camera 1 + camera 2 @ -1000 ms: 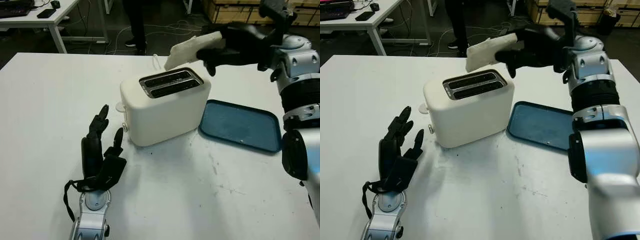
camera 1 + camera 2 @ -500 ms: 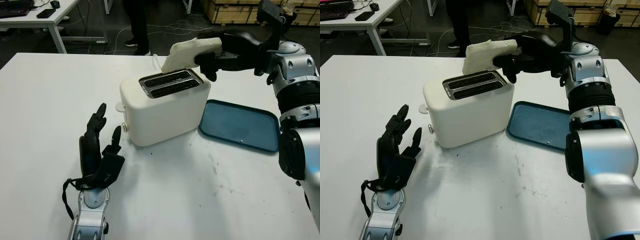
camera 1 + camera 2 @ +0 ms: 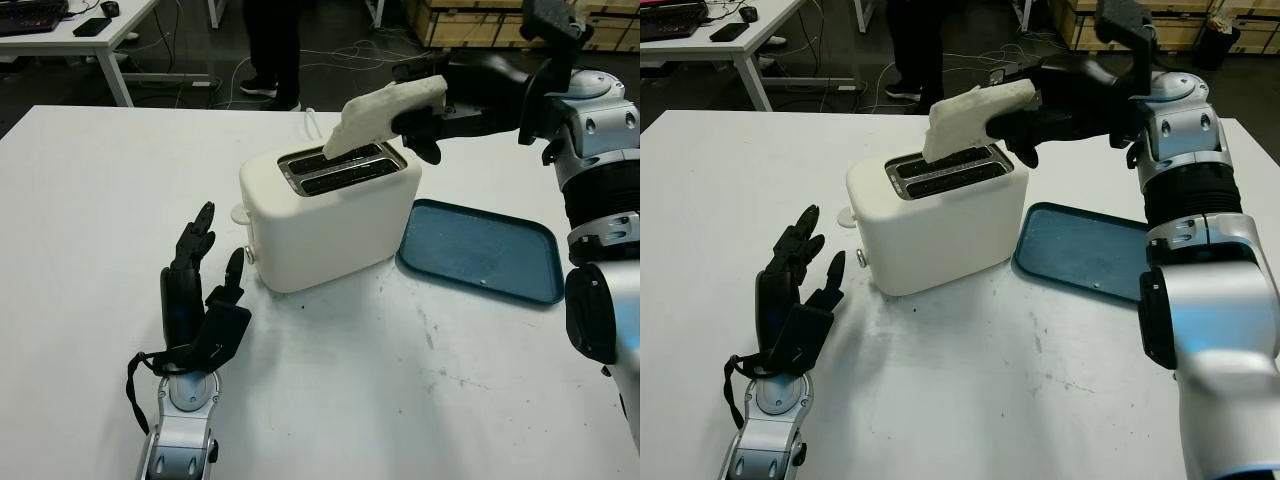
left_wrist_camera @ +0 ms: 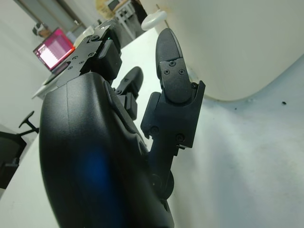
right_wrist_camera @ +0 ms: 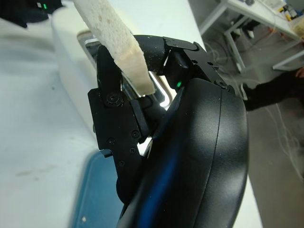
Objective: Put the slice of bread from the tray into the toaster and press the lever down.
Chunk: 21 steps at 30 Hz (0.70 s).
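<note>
A white two-slot toaster (image 3: 325,215) stands mid-table, with its lever (image 3: 248,254) on the left end face. My right hand (image 3: 432,98) is shut on a pale slice of bread (image 3: 378,114), held tilted above the toaster's slots (image 3: 342,168); the slice's lower corner hangs just over the rear slot. The right wrist view shows the bread (image 5: 114,40) pinched between the black fingers (image 5: 116,118). The blue tray (image 3: 482,250) lies empty to the right of the toaster. My left hand (image 3: 200,290) is open above the table to the left front of the toaster, near the lever.
The white round lever is on the toaster's left end, with a cord (image 3: 314,124) behind. A person's legs (image 3: 272,45) stand beyond the table's far edge. Another desk (image 3: 70,30) stands at the back left.
My right hand has tilted the bread downward and brought its lower corner closer to the toaster's slots. The left hand has stayed almost in place.
</note>
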Each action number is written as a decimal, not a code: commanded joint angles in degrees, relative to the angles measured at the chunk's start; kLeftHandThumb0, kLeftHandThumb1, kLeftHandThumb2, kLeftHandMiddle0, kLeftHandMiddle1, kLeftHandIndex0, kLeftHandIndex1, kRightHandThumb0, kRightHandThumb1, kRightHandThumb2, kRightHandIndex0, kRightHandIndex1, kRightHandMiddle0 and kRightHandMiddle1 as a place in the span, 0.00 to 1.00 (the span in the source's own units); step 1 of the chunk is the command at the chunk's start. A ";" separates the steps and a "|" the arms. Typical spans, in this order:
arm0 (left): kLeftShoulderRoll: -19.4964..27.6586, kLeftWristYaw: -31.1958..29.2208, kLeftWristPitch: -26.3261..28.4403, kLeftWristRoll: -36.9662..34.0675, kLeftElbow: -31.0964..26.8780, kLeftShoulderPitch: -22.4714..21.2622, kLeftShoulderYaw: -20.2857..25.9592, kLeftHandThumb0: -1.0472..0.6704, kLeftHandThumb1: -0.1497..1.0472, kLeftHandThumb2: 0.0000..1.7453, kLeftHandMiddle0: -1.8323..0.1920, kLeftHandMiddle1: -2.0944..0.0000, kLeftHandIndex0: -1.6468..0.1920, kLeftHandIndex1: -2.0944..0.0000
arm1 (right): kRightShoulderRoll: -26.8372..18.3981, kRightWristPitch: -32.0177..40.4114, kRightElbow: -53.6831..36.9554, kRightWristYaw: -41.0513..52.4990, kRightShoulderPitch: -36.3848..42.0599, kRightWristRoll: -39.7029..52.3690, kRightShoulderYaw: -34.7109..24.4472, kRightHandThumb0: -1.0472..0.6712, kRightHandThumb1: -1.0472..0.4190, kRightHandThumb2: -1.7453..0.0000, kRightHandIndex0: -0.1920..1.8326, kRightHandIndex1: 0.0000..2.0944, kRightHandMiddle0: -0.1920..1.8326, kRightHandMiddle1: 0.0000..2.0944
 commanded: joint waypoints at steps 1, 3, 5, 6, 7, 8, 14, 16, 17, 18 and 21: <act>-0.24 0.36 -0.61 0.59 -0.32 0.04 -0.22 0.29 0.89 0.26 0.79 0.75 0.69 1.00 | -0.25 -1.86 -1.48 -1.14 0.88 -1.42 1.09 0.34 0.09 0.91 0.59 0.83 0.46 0.83; -0.43 0.23 -0.20 0.58 -0.86 0.34 -0.38 0.29 0.89 0.26 0.80 0.75 0.69 1.00 | -0.07 0.19 -2.30 -2.13 0.71 -2.62 2.11 0.34 0.09 0.91 0.59 0.83 0.47 0.83; -0.67 0.29 0.00 0.59 -1.07 0.53 -0.49 0.29 0.89 0.26 0.80 0.75 0.69 1.00 | 0.24 3.04 -3.15 -2.92 0.25 -3.60 3.19 0.35 0.09 0.91 0.60 0.83 0.48 0.83; -0.74 0.39 -0.18 0.60 -0.95 0.57 -0.52 0.29 0.89 0.26 0.80 0.75 0.69 1.00 | 0.44 3.96 -3.55 -3.20 0.15 -3.78 3.45 0.36 0.09 0.90 0.61 0.83 0.49 0.83; -0.69 0.43 -0.40 0.63 -0.77 0.59 -0.54 0.29 0.89 0.26 0.80 0.75 0.69 1.00 | 0.64 4.56 -3.92 -3.46 0.14 -3.85 3.59 0.37 0.09 0.89 0.61 0.83 0.49 0.83; -0.72 0.31 -0.34 0.45 -0.73 0.63 -0.57 0.29 0.89 0.26 0.80 0.75 0.69 1.00 | 0.82 4.95 -4.18 -3.73 0.16 -3.81 3.61 0.38 0.09 0.89 0.61 0.83 0.49 0.83; -0.80 0.64 -1.00 0.37 0.02 0.56 -0.61 0.30 0.89 0.26 0.80 0.74 0.70 1.00 | 1.66 5.44 -5.24 -6.02 0.71 -3.54 3.35 0.39 0.09 0.88 0.62 0.83 0.49 0.83; -0.65 0.92 -1.11 0.76 0.36 0.40 -0.64 0.29 0.89 0.26 0.80 0.74 0.69 1.00 | 1.78 5.40 -5.46 -6.54 0.74 -3.75 3.55 0.40 0.09 0.87 0.62 0.83 0.49 0.83; -0.62 1.05 -1.12 0.87 0.51 0.32 -0.64 0.29 0.89 0.26 0.80 0.74 0.69 1.00 | 1.78 5.10 -5.65 -6.82 0.84 -3.89 3.66 0.40 0.09 0.87 0.62 0.83 0.49 0.83; -0.61 1.19 -1.14 0.93 0.63 0.23 -0.64 0.29 0.89 0.26 0.80 0.74 0.69 1.00 | 1.77 4.90 -5.80 -6.98 0.90 -3.97 3.74 0.40 0.09 0.86 0.62 0.83 0.48 0.83; -0.62 1.30 -1.44 0.63 0.92 0.03 -0.67 0.29 0.89 0.26 0.80 0.74 0.69 1.00 | 1.79 4.90 -6.25 -7.31 0.97 -4.06 3.92 0.39 0.09 0.86 0.62 0.83 0.48 0.83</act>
